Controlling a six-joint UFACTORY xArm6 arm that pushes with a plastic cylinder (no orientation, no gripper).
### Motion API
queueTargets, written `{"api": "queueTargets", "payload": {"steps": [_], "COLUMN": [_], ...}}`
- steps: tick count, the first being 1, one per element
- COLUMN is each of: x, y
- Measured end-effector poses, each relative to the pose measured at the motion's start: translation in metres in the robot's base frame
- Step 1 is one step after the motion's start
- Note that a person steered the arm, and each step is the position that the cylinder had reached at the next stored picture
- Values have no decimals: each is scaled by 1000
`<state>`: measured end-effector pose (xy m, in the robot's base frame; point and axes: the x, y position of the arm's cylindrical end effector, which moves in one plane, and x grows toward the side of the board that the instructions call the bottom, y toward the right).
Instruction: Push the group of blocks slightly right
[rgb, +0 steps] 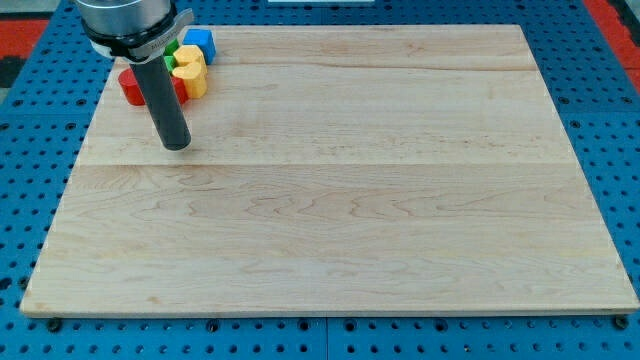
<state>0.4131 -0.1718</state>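
At the wooden board's (330, 200) top-left corner, the dark rod's tip (175, 146), fingerless, gripping nothing, rests below clustered red (130, 88), yellow (190, 72), blue (201, 42) and seemingly green (172, 48) blocks; pushing rightward off-centre could scatter them.

A pale wooden board (380, 200) made of several long planks joined side by side spreads out from under my tip (176, 146) toward the view's right and bottom, its grain running left to right. Around the board lies a blue perforated table (600, 90). Red patches (25, 35) show well beyond my tip, at the view's top corners.
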Motion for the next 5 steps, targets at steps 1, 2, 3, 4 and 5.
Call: {"api": "queueTargets", "payload": {"steps": [1,2,3,4,5], "x": [0,0,-1,-1,31], "y": [0,0,-1,-2,-3]}}
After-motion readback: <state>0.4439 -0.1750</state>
